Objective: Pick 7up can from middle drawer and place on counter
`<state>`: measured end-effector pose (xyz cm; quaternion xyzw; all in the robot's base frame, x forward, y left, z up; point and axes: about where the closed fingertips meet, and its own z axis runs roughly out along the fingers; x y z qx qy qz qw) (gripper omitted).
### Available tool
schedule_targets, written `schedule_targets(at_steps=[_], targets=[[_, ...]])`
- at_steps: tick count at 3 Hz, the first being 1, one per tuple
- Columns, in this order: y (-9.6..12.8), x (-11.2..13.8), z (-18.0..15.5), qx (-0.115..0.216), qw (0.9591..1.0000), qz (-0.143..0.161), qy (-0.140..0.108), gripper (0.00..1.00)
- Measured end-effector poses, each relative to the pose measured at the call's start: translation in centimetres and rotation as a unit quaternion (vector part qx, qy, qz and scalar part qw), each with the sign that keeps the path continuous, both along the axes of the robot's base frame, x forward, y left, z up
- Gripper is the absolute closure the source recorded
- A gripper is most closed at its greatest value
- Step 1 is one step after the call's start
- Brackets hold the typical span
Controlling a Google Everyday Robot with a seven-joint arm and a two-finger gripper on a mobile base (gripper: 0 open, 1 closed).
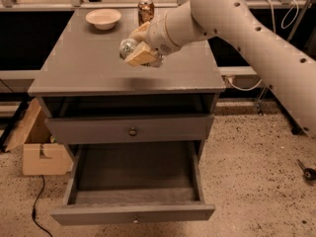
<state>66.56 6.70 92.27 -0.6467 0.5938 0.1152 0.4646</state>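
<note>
7up can (126, 47) over the counter (84, 70), inside its front edge.
My gripper (136, 52) clamps the can; bowl (103, 18) and brown can (145, 9) lie beyond, middle drawer (133, 214) open below.

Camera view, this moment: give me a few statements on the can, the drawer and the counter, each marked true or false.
The gripper is shut on the 7up can over the counter. True.
The middle drawer is closed. False: it is pulled out.
A bowl sits at the counter's back left. True.
The brown-gold can lies in the middle drawer. False: it stands upright near the counter's back edge.
</note>
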Motion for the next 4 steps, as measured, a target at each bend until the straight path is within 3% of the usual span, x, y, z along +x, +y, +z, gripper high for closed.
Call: schedule_targets(at_steps=[1, 2, 4], targets=[[0.7, 3.4, -0.5, 0.023, 0.9994, -0.009, 0.022, 1.00], [1.6, 6.1, -2.2, 0.035, 0.9971, -0.018, 0.065, 1.00], [2.6, 9.0, -5.5, 0.043, 0.9877, -0.039, 0.145, 0.58]])
